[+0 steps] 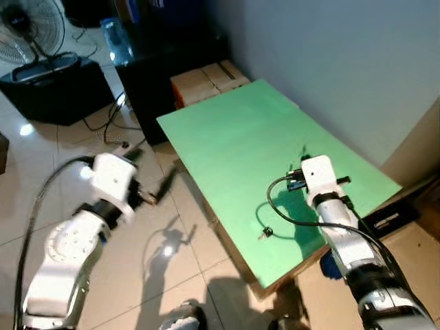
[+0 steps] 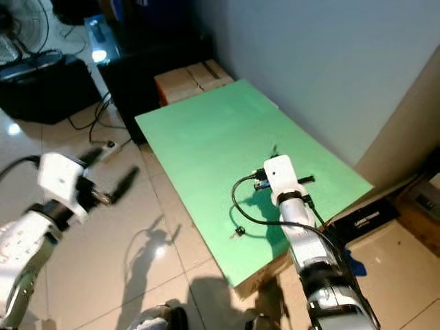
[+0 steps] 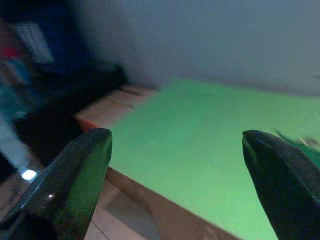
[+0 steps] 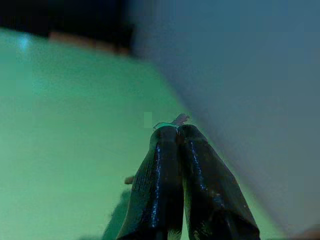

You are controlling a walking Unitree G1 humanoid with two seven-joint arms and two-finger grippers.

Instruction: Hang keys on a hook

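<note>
Your right gripper (image 4: 177, 127) sits low in the middle of the right wrist view, its two black fingers (image 4: 155, 185) pressed together, with a small pale scrap, possibly the keys (image 4: 172, 121), poking out at the tips. It is too blurred for you to tell what it is. In the head views that same arm reaches in from the lower right of the frame, its white wrist block (image 1: 317, 175) hovering over the right-hand part of the green board (image 1: 234, 144), close to the grey wall (image 1: 344, 62) that fills the upper right.

A black cable (image 1: 275, 206) loops from the wrist down over the board, and a small dark object (image 1: 265, 234) lies on the green surface just below the loop, toward the lower middle of the frame; you cannot make out what it is.

Your left gripper (image 3: 175, 170) has its jaws spread wide, one finger (image 3: 80, 170) at the lower left and the other at the lower right of the left wrist view, with the board's edge between them. In the left eye view that arm hangs at the left of the frame over the pale tiled floor (image 1: 137, 275), beside the board and apart from it.

A cardboard box (image 1: 206, 79) sits at the board's far end, a black cabinet (image 1: 144, 82) is beside it, and a fan (image 1: 27, 31) stands in the upper left corner.
</note>
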